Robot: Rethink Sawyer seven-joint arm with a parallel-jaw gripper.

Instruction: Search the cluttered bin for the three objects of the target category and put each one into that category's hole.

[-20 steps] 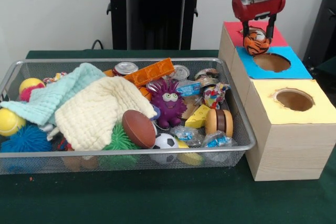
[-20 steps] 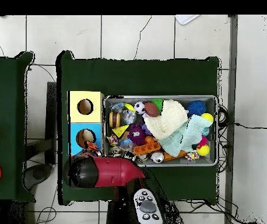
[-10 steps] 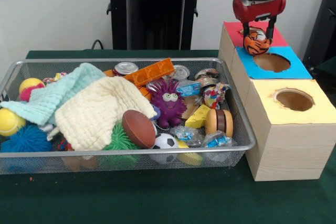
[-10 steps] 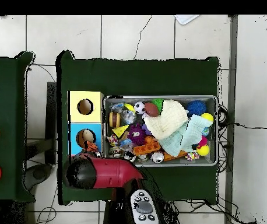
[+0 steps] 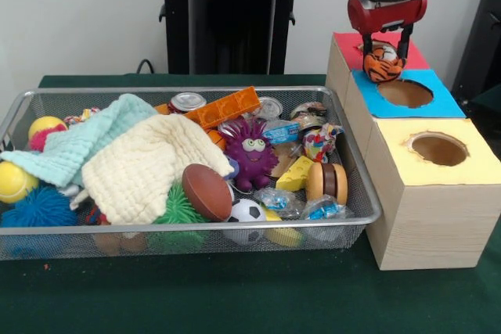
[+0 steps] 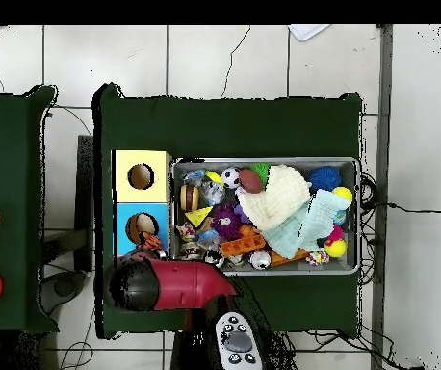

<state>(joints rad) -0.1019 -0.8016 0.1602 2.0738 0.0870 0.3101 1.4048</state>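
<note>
The tiger-striped ball (image 5: 383, 65) is out of the wire bin (image 5: 362, 201) and hangs in the air over the sorting box, above the boundary of the red panel (image 5: 345, 43) and the blue panel's hole (image 5: 405, 92), pinched between the fingers of the end effector (image 5: 385, 59), which is closed round its upper half. Going left to right in the bin: a yellow tennis ball (image 5: 13, 181), a blue spiky ball (image 5: 39, 209), two washcloths, a brown toy football (image 5: 207, 192), a small soccer ball (image 5: 246, 210), a purple monster toy (image 5: 249, 151). The held ball looks light, small and slightly squashy, probably smooth, so a grip across its widest part seems safest. The yellow panel's hole (image 5: 438, 149) stands empty nearer the camera.
</note>
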